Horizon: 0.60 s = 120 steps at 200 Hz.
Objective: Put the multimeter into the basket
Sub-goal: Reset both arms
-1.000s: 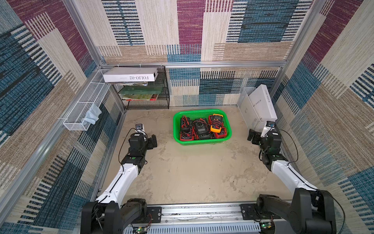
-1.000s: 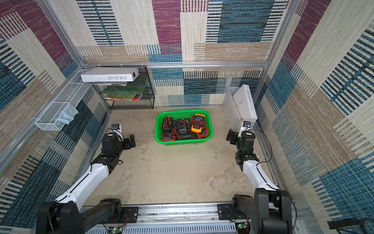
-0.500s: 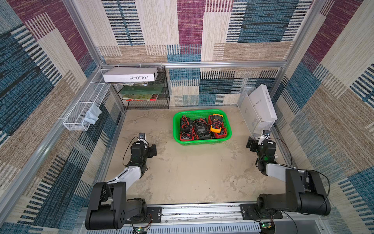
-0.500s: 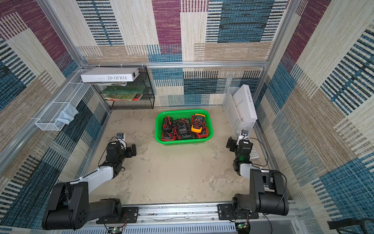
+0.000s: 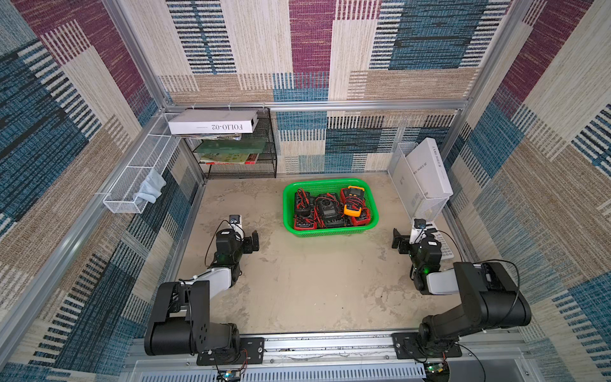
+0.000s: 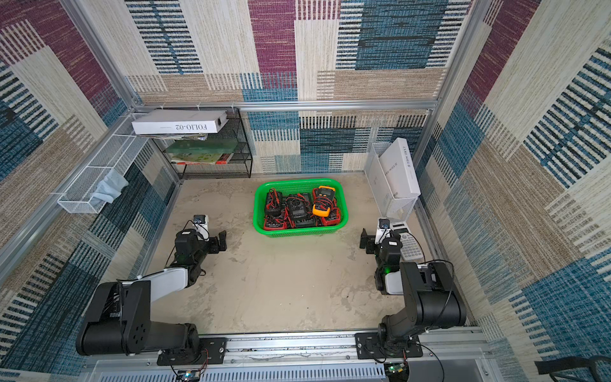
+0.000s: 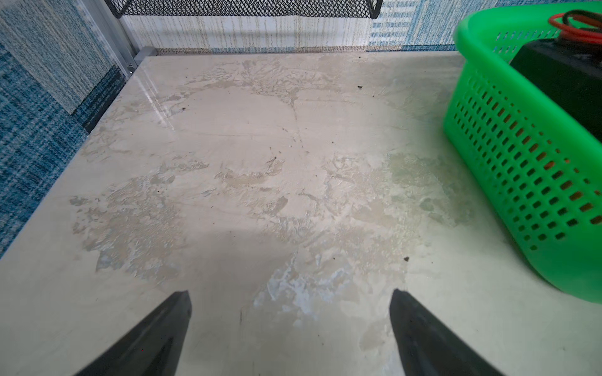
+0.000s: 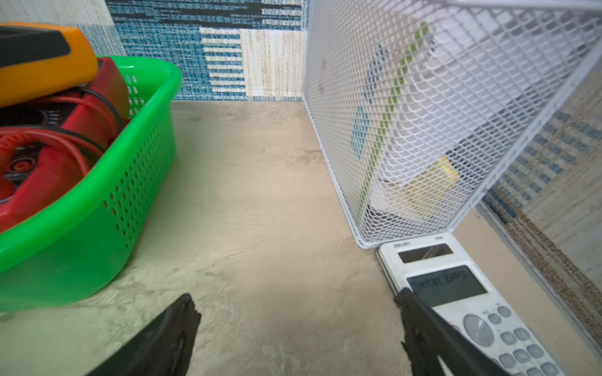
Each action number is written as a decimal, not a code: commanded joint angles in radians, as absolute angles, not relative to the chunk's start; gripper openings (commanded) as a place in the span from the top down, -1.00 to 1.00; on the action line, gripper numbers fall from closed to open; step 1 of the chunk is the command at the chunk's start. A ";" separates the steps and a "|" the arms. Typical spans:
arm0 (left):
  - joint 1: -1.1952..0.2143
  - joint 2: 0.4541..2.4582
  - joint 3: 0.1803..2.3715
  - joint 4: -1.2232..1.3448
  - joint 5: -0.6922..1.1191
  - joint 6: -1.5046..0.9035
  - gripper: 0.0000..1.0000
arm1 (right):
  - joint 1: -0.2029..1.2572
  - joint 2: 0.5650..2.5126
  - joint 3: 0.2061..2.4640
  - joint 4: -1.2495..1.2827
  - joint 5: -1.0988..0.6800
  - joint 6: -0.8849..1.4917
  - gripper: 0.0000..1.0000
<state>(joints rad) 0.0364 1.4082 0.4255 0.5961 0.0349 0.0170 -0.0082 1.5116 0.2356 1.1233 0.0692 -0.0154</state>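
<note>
Left gripper (image 7: 290, 293) and right gripper (image 8: 294, 293), my 2 tools, stand wide and empty, flanking the basket (image 5: 330, 181); the orange multimeter (image 5: 353, 206) lies inside it atop red and black ones; none visible outside, so I judge the task done; table (image 5: 314, 281) before the basket offers open room; calculator (image 8: 456, 283) sits just beside my right gripper, away from the basket.
</note>
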 commanded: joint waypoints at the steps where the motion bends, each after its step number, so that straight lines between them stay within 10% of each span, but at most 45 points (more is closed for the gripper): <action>1: 0.037 1.433 0.417 0.704 0.072 0.020 -1.00 | -0.028 1.515 0.241 1.206 0.028 -0.019 -0.99; 120: 0.060 1.523 0.485 0.662 0.137 0.018 -1.00 | -0.021 1.511 0.238 1.206 0.052 -0.018 -0.99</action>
<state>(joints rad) 0.0608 1.5295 0.4873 0.6537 0.1337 0.0254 -0.0242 1.5162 0.2398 1.1755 0.0238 -0.0143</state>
